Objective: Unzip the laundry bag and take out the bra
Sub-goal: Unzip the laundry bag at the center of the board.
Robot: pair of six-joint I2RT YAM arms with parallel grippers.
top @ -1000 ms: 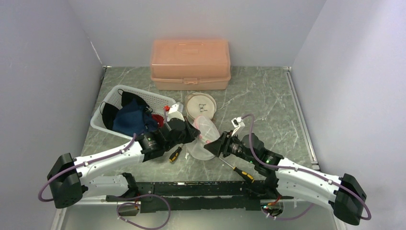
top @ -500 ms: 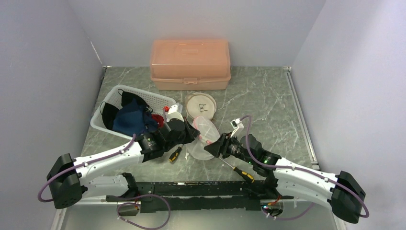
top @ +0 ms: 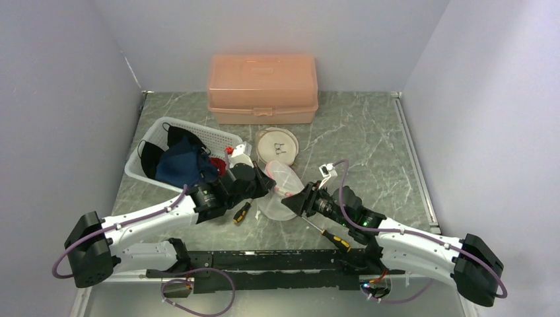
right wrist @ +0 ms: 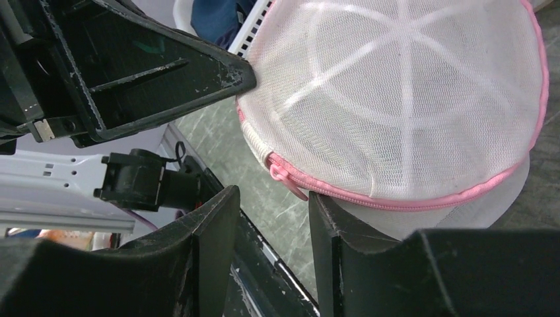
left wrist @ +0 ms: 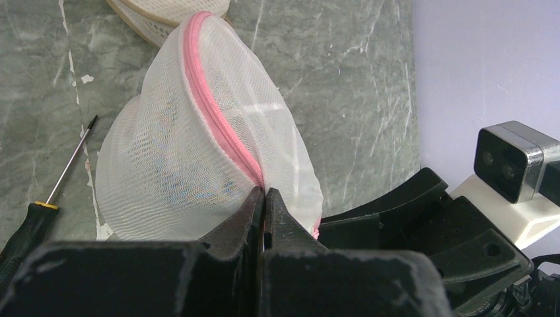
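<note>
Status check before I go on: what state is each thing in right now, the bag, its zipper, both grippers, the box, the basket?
laundry bag: closed, contents inside
zipper: zipped along all that shows
left gripper: shut on the laundry bag at the zipper seam
right gripper: open, zipper pull just ahead of the gap, not gripped
storage box: lid closed
basket: upright, dark clothes inside

Soft, even overhead light, no glare.
Shadows lie faint on the table (top: 370,132); laundry bag (left wrist: 172,165) mesh is sharp, near foreground slightly soft.
</note>
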